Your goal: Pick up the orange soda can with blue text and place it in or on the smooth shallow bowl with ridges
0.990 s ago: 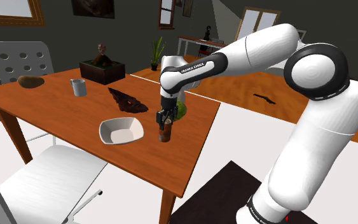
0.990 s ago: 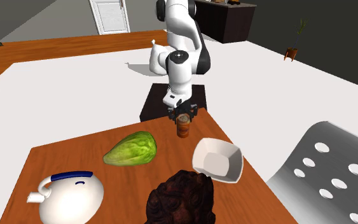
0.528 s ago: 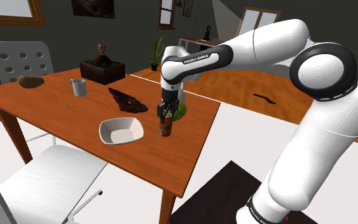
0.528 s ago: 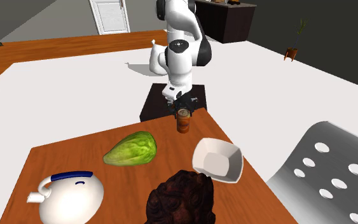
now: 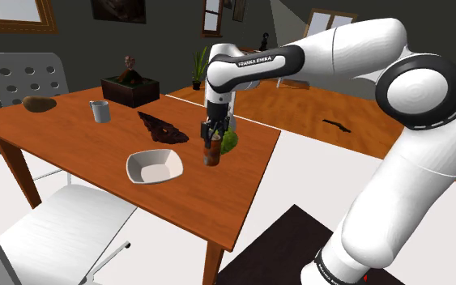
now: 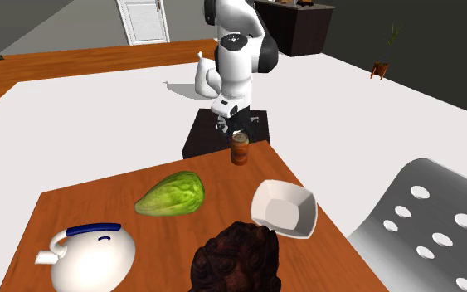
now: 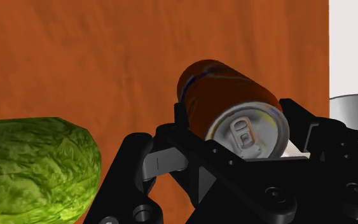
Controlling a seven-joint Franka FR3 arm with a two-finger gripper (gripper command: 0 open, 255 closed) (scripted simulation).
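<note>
You have the orange can (image 6: 240, 150) clamped in the gripper's (image 5: 211, 142) jaws, held above the table (image 5: 72, 129) by the green vegetable (image 6: 171, 194); next carry it over the white bowl (image 5: 139, 160) and lower it in.

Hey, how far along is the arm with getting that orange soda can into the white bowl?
Done: the jaws are shut on the orange soda can near its top, and it appears raised just off the table. In hand: the can hangs upright in the grip. Left: carry it over the white bowl, which sits empty nearby, and release it.
</note>
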